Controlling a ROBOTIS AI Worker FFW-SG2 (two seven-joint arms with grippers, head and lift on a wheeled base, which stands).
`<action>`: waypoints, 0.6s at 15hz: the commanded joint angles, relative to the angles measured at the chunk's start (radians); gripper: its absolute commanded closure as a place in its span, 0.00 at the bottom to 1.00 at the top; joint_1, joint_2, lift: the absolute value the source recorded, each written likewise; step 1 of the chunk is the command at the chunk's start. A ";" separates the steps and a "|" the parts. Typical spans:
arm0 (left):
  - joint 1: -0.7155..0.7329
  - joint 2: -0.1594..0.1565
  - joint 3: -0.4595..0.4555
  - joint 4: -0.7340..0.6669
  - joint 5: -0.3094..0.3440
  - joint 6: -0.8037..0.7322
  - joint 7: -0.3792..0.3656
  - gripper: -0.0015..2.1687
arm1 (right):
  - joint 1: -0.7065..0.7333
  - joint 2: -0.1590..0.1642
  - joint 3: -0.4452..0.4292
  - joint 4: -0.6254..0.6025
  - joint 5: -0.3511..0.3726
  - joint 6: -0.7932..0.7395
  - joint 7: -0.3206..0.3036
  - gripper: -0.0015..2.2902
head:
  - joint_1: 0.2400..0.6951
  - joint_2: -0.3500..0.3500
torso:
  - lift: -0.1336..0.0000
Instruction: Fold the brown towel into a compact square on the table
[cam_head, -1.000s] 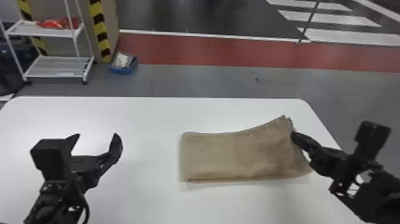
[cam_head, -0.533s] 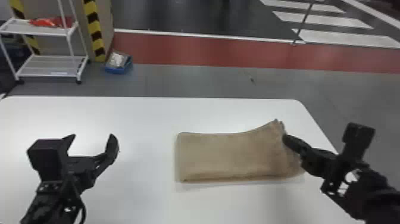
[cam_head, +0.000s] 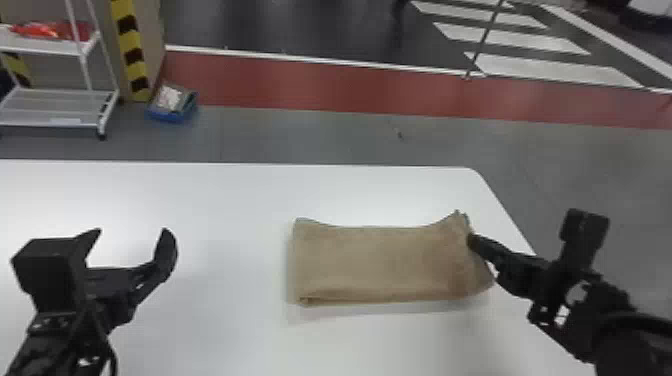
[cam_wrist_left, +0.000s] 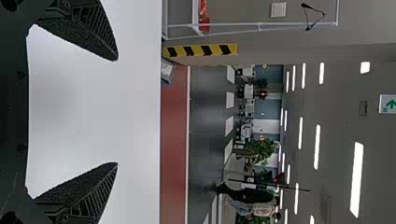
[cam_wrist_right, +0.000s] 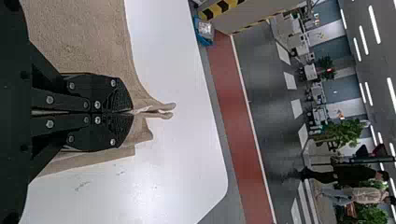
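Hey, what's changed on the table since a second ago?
The brown towel has slid a little to the right, toward the table's right edge, together with the right gripper. The head view has itself turned rightward. Nothing was let go: the right gripper still pinches the towel's right end, and the left gripper is still open, away from it.

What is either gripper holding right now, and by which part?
The right gripper is shut on the brown towel, pinching its right-hand edge. The left gripper is open and holds nothing.
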 joint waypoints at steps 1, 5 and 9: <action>0.010 0.004 0.006 -0.005 0.000 -0.003 0.000 0.04 | -0.024 0.001 0.013 0.045 0.038 -0.033 0.009 0.57 | 1.00 0.17 | 0.07; 0.007 0.000 0.006 -0.007 0.000 -0.006 0.002 0.04 | 0.054 0.016 -0.011 0.013 0.023 -0.183 0.045 0.57 | 1.00 0.17 | 0.07; -0.011 -0.006 -0.024 0.004 0.000 -0.006 0.002 0.04 | 0.034 -0.001 -0.022 0.099 0.050 -0.257 0.064 0.28 | 1.00 0.14 | 0.07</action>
